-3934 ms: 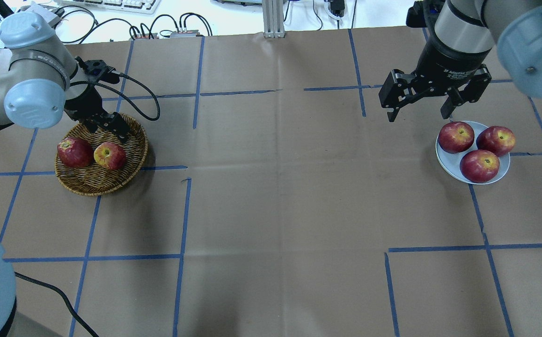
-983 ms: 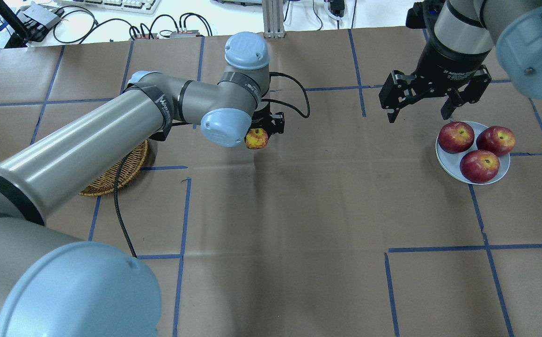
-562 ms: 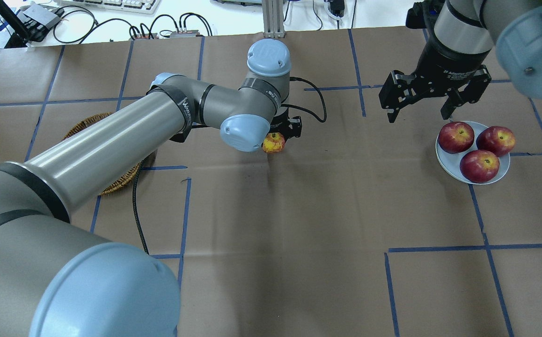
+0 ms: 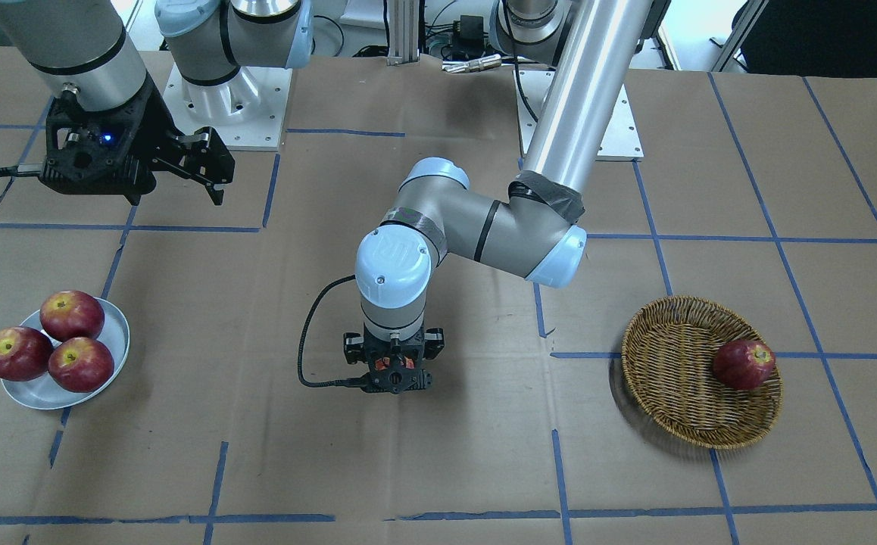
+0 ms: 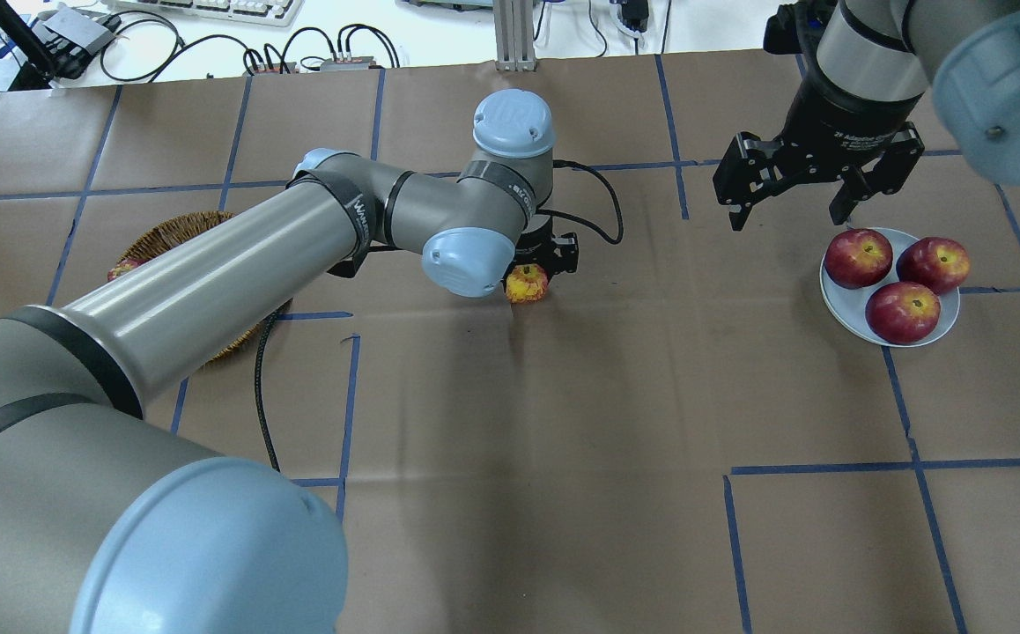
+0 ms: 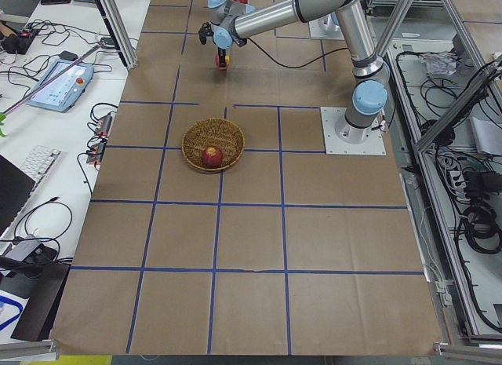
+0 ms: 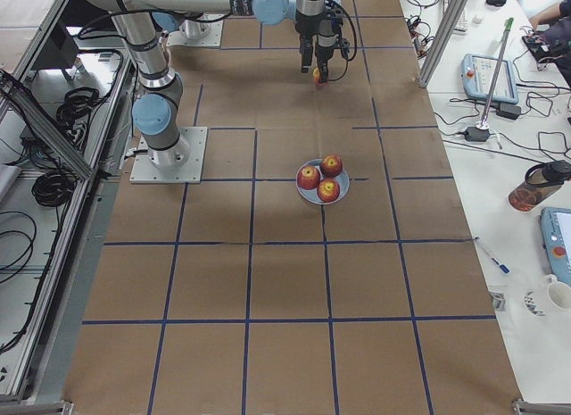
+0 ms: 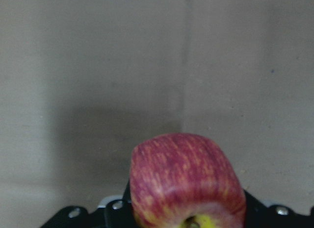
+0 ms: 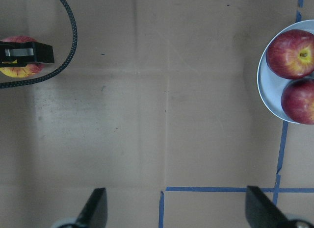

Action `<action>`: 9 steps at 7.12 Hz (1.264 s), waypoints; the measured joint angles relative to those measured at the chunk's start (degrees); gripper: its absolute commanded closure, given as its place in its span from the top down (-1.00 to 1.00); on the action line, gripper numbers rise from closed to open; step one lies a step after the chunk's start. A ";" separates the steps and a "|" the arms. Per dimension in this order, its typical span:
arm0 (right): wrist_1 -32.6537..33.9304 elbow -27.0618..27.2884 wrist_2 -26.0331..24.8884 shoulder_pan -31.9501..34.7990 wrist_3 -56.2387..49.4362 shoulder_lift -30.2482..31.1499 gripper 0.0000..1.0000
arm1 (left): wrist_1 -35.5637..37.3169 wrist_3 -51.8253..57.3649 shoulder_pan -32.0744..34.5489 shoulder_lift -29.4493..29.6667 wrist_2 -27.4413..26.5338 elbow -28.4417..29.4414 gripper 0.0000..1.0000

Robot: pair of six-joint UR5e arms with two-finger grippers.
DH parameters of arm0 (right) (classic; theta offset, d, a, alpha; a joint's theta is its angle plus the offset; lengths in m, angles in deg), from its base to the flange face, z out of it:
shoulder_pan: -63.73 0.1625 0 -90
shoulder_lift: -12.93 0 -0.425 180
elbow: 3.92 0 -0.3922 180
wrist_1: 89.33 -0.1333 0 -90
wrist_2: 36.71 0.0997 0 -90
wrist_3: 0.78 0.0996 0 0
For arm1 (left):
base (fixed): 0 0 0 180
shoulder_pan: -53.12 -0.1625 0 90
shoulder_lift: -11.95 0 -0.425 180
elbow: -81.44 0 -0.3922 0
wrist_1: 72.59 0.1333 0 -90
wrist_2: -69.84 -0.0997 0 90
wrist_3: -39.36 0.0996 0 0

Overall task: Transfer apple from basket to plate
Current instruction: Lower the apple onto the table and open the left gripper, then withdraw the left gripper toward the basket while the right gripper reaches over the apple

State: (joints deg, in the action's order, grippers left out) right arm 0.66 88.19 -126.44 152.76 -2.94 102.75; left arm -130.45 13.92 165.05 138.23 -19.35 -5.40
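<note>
My left gripper (image 5: 533,278) is shut on the pinkish-red, yellow-streaked apple (image 5: 526,285) and holds it low over the middle of the table, between basket and plate. The apple fills the bottom of the left wrist view (image 8: 186,181) and shows at the top left of the right wrist view (image 9: 14,70). The wicker basket (image 4: 658,378) lies at the robot's left, partly hidden by my left arm in the overhead view (image 5: 171,239). The pale plate (image 5: 842,306) lies at the robot's right. My right gripper (image 5: 789,217) hangs open and empty just behind the plate's left edge.
One dark red apple (image 4: 744,364) lies in the basket. Three dark red apples (image 5: 903,312) cover most of the plate. A black cable (image 4: 310,363) loops from my left wrist. Blue tape lines cross the brown paper table.
My left arm has carried the apple out of the basket and rightward to mid-table, a little further right and nearer in the last second. My right arm has not moved.
</note>
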 measured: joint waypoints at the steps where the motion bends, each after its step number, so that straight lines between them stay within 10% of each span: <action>1: -0.01 0.00 0.00 0.00 0.02 0.00 1.00 | -0.01 -0.01 0.02 0.09 0.08 -0.10 0.92; 5: 0.00 0.00 -0.08 0.00 0.00 0.07 1.00 | 0.31 0.10 0.19 -1.34 -0.42 0.22 0.98; 9: -0.07 0.00 0.33 0.00 0.10 -0.06 1.00 | -11.95 5.41 -5.28 -15.63 -0.22 1.12 0.98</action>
State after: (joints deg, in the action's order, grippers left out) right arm 0.59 88.18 -126.11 152.77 -2.84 102.69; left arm -142.40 19.33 159.77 122.60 -19.56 -4.28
